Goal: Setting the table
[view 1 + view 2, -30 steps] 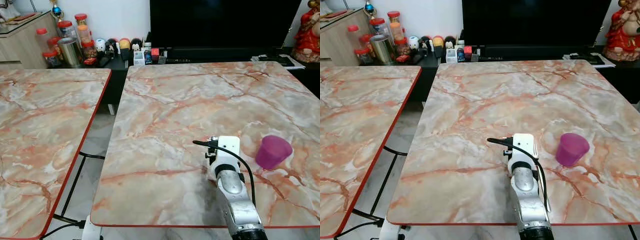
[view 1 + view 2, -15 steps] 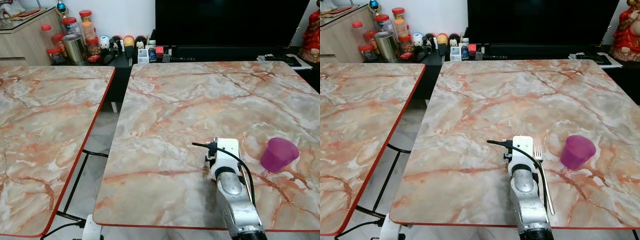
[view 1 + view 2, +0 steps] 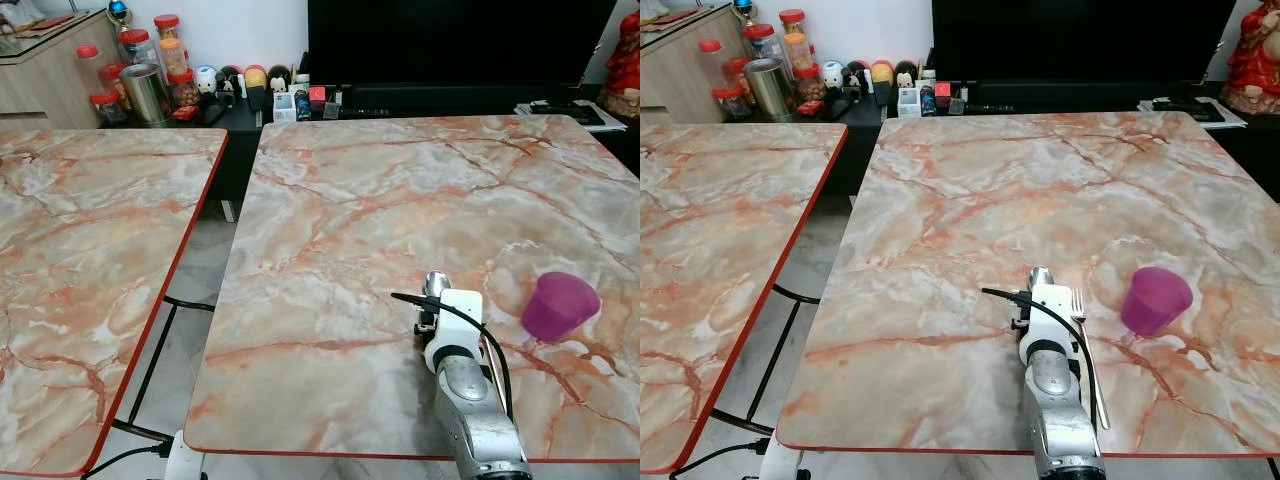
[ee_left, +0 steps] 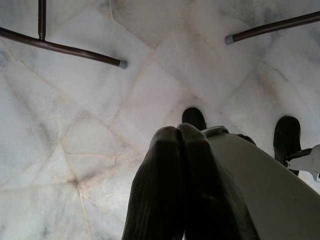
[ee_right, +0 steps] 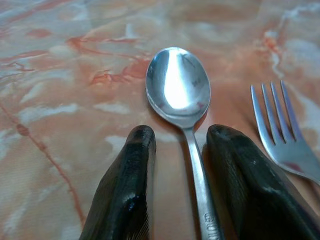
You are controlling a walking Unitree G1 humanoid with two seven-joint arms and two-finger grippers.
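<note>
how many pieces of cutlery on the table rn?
2. A spoon lies between the right gripper's open fingers, handle toward the wrist. A fork lies beside it, toward the purple cup. The arm covers part of both, so more could be hidden.

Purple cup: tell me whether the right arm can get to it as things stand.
Probably yes. The purple cup stands on the same table, a little to the right of the right tool, whose open fingers straddle the spoon. Only the fork lies between, flat, so it should not block the way.

Peach-and-white marbled table (image 3: 970, 190) with red edging, translucent purple cup (image 3: 1155, 300), shiny silver spoon (image 5: 178, 85), silver fork (image 5: 281, 127)
</note>
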